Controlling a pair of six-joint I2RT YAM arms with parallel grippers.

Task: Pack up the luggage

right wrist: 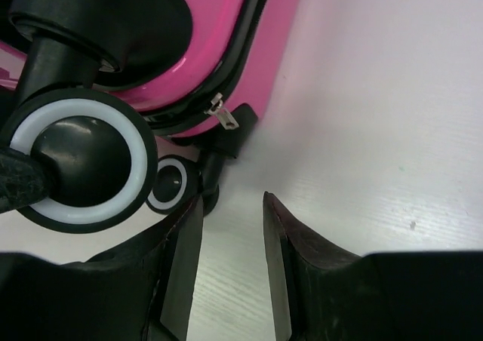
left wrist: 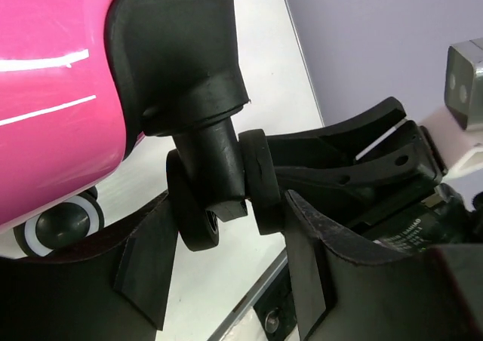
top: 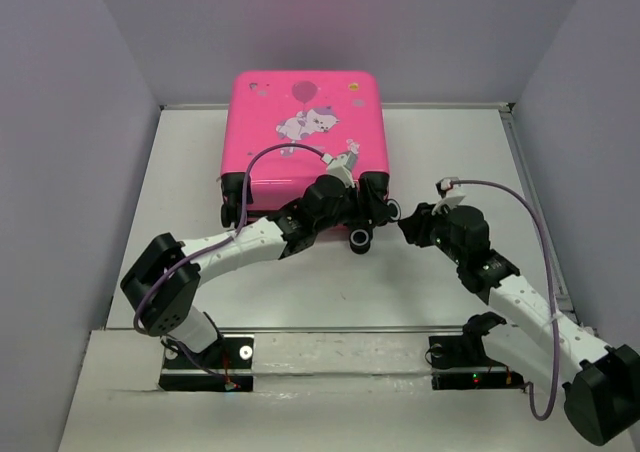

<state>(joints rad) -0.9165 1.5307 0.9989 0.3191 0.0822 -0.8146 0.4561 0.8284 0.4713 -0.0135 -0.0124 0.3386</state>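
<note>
The pink suitcase (top: 300, 92) is lying closed, lid up, just beyond both grippers, the left gripper (left wrist: 226, 228) clamping its near right wheel (left wrist: 256, 179) and the right gripper (right wrist: 232, 205) hovering empty, fingers apart, beside that corner; any pull ought to be slow and level, lest the wheel slip.

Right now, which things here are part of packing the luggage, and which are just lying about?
Job: pink suitcase, closed; its caster wheel, held by left gripper; right gripper, open beside the suitcase.
Just surroundings: white table; grey walls.
</note>
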